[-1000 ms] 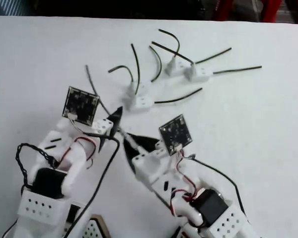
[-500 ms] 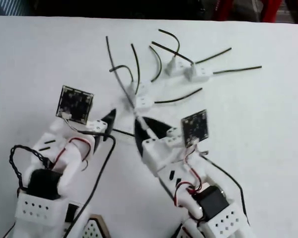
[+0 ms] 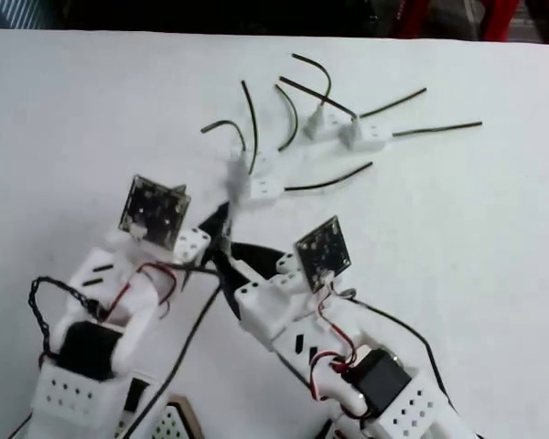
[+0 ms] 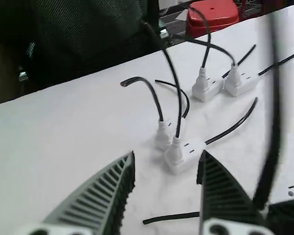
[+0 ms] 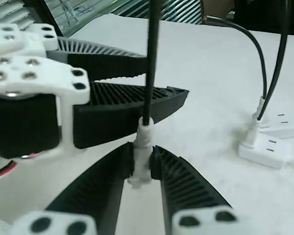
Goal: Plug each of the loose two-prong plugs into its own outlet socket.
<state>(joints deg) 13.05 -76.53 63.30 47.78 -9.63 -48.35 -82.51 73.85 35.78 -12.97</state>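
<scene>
My right gripper [image 5: 143,172] is shut on a white two-prong plug [image 5: 141,147], whose black cable [image 5: 151,58] rises straight up. In the high view that gripper [image 3: 229,258] sits right next to my open left gripper [image 3: 214,238], their tips almost touching. The left gripper [image 4: 165,171] has nothing between its fingers and faces a white outlet socket [image 4: 183,154] with a plug and cable in it. That near socket pair [image 3: 256,183] lies just beyond both grippers. A second socket pair [image 3: 352,131] with cables lies farther back right.
Black cable ends [image 3: 334,180] fan out from the sockets over the white table [image 3: 476,238]. The left arm's own black cable [image 3: 188,338] trails along the table between the two arms. A red object [image 4: 210,12] stands beyond the table's far edge.
My right gripper has pulled back down and to the left with the plug, closing in on the left gripper. The cable swung about. The left arm has shifted slightly right.
</scene>
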